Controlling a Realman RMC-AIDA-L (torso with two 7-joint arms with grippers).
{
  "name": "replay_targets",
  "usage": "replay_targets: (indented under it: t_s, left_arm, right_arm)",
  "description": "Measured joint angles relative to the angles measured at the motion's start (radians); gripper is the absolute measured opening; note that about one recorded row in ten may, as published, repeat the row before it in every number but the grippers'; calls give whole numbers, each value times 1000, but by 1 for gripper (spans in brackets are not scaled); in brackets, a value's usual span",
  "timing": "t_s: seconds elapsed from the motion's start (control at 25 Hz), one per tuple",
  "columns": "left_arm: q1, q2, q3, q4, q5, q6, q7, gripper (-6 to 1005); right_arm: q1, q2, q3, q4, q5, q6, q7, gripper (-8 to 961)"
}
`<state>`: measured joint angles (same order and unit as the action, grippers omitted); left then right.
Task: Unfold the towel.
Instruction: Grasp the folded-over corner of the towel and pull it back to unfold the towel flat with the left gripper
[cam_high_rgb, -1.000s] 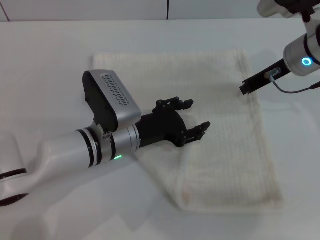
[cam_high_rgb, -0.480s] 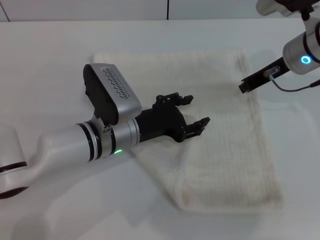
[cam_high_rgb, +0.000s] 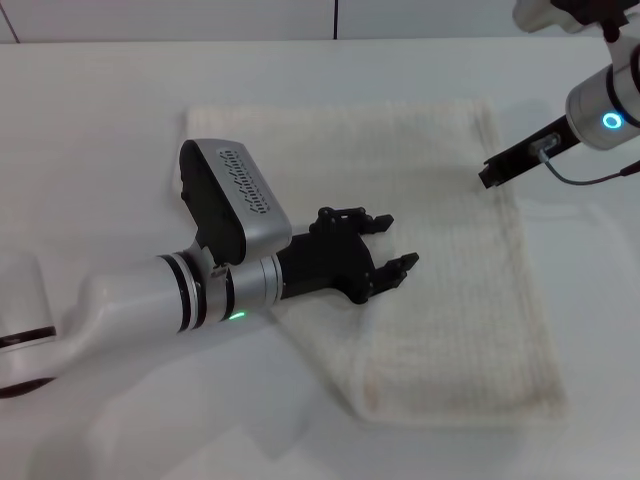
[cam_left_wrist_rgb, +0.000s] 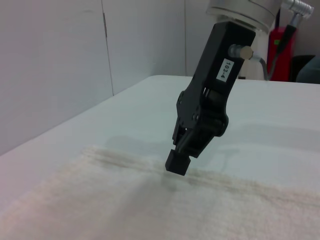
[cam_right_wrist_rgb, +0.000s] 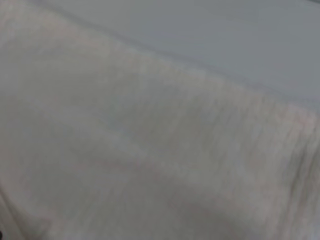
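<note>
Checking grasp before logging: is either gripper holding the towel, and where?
Nothing is held: left gripper open above the towel; right gripper shut, empty, near its edge.

We see the towel (cam_high_rgb: 440, 250) as soft matt cloth w/ a fine waffle-grid weave, nubbly, cream-white. The table (cam_high_rgb: 100, 120) is smooth, white, faintly satin. Left tool (cam_high_rgb: 392, 245) is matt black plastic; the arm behind it, at approx. 8 o'clock, is smooth silver-grey w/ a slight sheen. Right tool (cam_left_wrist_rgb: 178, 162) is matt black too.
</note>
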<state>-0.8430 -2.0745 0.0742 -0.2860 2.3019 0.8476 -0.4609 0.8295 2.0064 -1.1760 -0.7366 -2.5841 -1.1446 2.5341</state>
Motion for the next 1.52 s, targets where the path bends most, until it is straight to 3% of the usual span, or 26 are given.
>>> replay_targets:
  t_s: [1.52]
  left_arm:
    - [4,1,-47,-4,1,-34,-1,530]
  right_arm:
    - [0,-2,-5,37,-1,25,-9,-1]
